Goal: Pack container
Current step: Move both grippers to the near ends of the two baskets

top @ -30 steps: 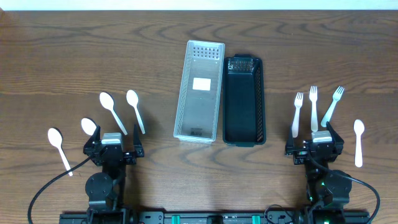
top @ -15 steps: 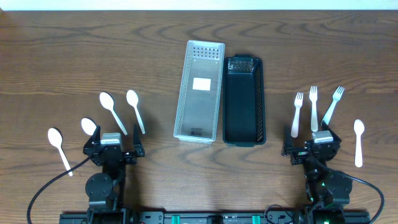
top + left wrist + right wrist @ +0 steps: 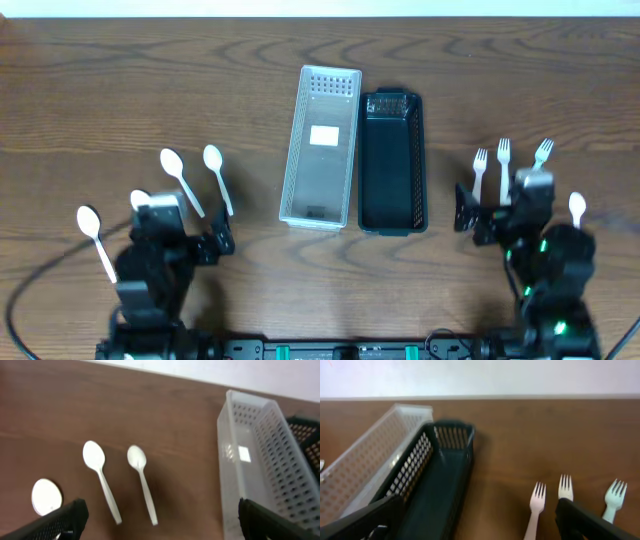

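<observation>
A white perforated container (image 3: 320, 145) and a black container (image 3: 392, 162) lie side by side at the table's middle, both with nothing inside. Several white spoons (image 3: 185, 185) lie on the left; three white forks (image 3: 504, 165) and one spoon (image 3: 577, 210) lie on the right. My left gripper (image 3: 185, 233) hovers open just short of the spoons (image 3: 102, 482), with the white container (image 3: 260, 460) to its right. My right gripper (image 3: 497, 212) is open over the fork handles; the forks (image 3: 537, 505) lie ahead of it and the black container (image 3: 435, 485) to its left. Neither gripper (image 3: 162, 526) (image 3: 477, 527) holds anything.
A pale wall or edge runs along the table's far side (image 3: 520, 377). Bare brown wood (image 3: 120, 80) surrounds the containers. Cables trail from both arm bases near the front edge (image 3: 30, 310).
Both arms have risen from their rest pose and shifted forward toward the cutlery, the right one onto the fork handles. Both grippers stayed open; nothing on the table moved.
</observation>
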`<move>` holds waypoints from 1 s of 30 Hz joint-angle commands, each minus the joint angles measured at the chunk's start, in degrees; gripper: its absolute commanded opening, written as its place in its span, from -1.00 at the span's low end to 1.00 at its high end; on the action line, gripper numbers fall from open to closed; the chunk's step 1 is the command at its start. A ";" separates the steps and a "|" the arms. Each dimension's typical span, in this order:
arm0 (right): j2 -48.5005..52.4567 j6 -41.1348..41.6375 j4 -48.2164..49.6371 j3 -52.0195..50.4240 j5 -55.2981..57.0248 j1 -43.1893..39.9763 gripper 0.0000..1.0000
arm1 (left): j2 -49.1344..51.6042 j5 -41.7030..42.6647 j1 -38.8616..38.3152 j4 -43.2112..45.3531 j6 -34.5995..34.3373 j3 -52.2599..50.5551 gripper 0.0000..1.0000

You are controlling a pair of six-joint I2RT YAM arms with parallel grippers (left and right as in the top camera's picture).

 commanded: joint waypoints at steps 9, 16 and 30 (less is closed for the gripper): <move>38.23 -1.29 -27.65 33.66 -3.02 -0.42 0.99 | 40.28 6.12 -0.04 -25.53 -0.90 36.98 0.96; 46.95 -1.22 -27.41 34.25 -3.23 -0.39 -0.04 | 52.11 18.91 -3.76 -16.90 -0.11 38.84 0.82; 56.08 -1.77 -27.52 34.23 -2.80 3.93 -0.55 | 57.48 -0.87 -14.51 -17.33 5.81 38.82 0.59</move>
